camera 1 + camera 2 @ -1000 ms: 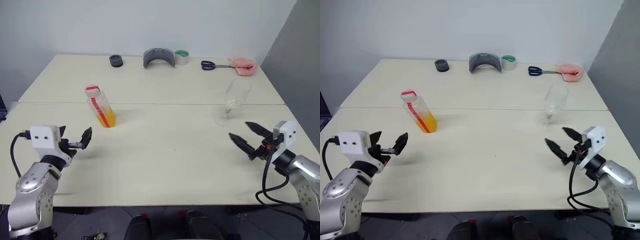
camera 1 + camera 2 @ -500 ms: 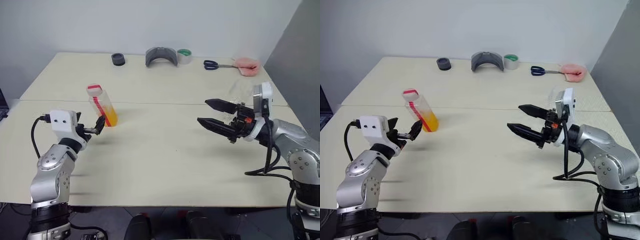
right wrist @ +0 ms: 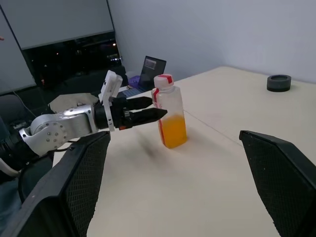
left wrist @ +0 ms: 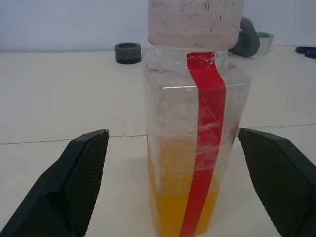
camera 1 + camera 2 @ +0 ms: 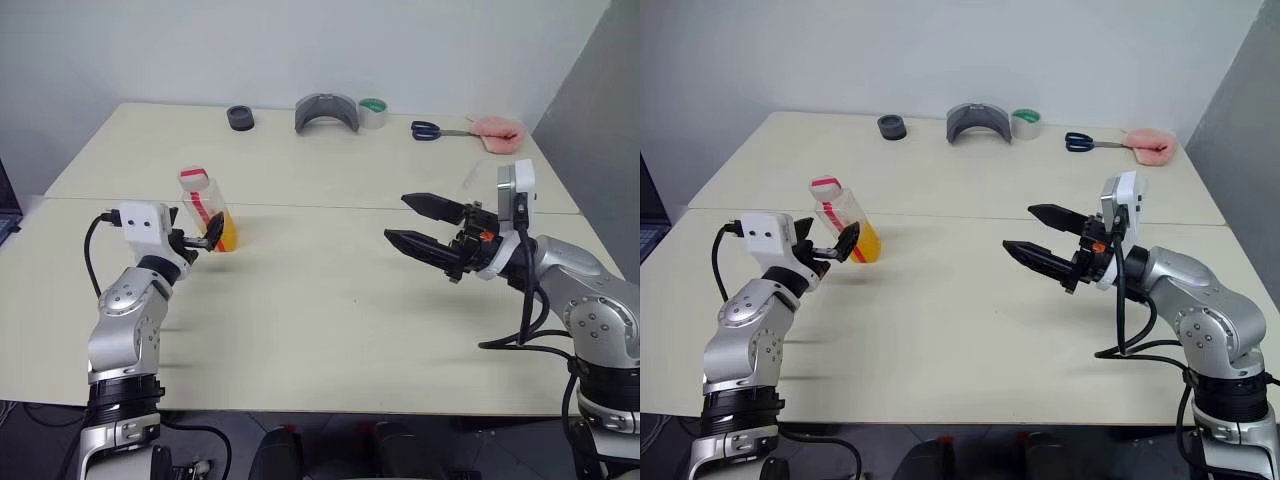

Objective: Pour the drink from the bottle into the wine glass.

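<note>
Clear glossy plastic bottle (image 4: pixel 195 148) on a smooth matt table (image 5: pixel 330 330).

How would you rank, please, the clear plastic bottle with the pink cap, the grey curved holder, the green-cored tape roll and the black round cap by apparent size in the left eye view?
1. Clear plastic bottle with the pink cap, though it stands nearer the camera.
2. Grey curved holder.
3. Green-cored tape roll and black round cap: these look alike, so no ranking between them.

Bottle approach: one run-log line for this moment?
phase: reach | left gripper: open, fingers either side of bottle, not closed | right gripper: open, empty, raised | cap: on | wine glass: behind right arm
</note>
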